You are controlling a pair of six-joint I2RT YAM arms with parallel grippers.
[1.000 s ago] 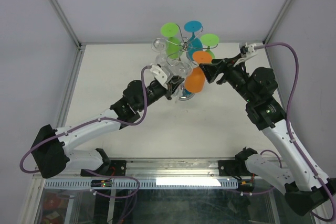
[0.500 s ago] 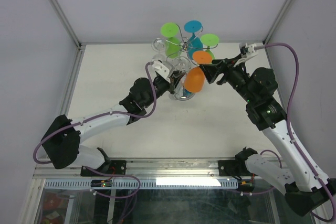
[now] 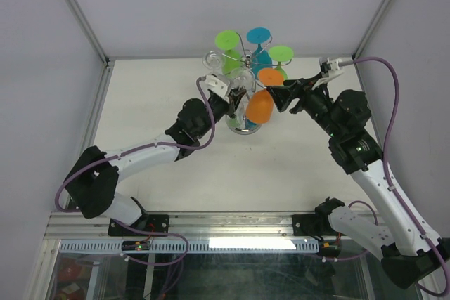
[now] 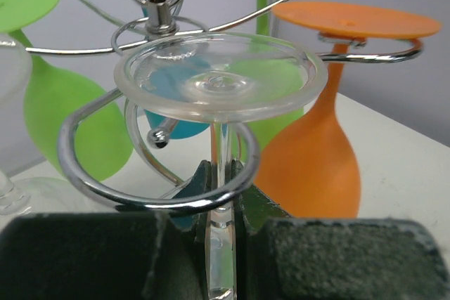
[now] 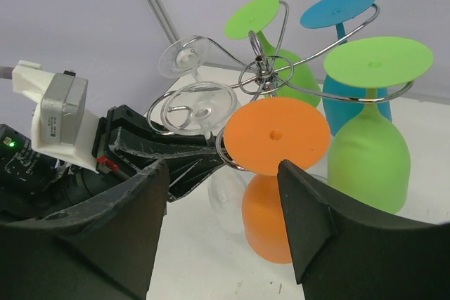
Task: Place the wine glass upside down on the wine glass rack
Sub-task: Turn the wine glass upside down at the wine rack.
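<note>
The chrome wine glass rack (image 3: 245,59) stands at the back of the table, with several coloured glasses hanging upside down from it. My left gripper (image 4: 222,198) is shut on the stem of a clear wine glass (image 4: 219,75), held upside down with its foot on top. The stem sits inside a curled scroll arm (image 4: 91,182) and the foot is just above the wire. The same clear glass (image 5: 200,107) shows in the right wrist view. My right gripper (image 5: 221,194) is open and empty, just in front of the hanging orange glass (image 5: 278,135).
Two green glasses (image 5: 369,138), a blue glass (image 5: 337,8) and a second clear glass (image 5: 184,56) hang on other arms. The orange glass (image 4: 309,166) hangs close to the right of my left fingers. The rack's post (image 4: 158,15) rises just behind the held glass.
My left arm has reached forward toward the rack, carrying the clear glass so its stem has entered the scroll arm. The right arm has not moved.
</note>
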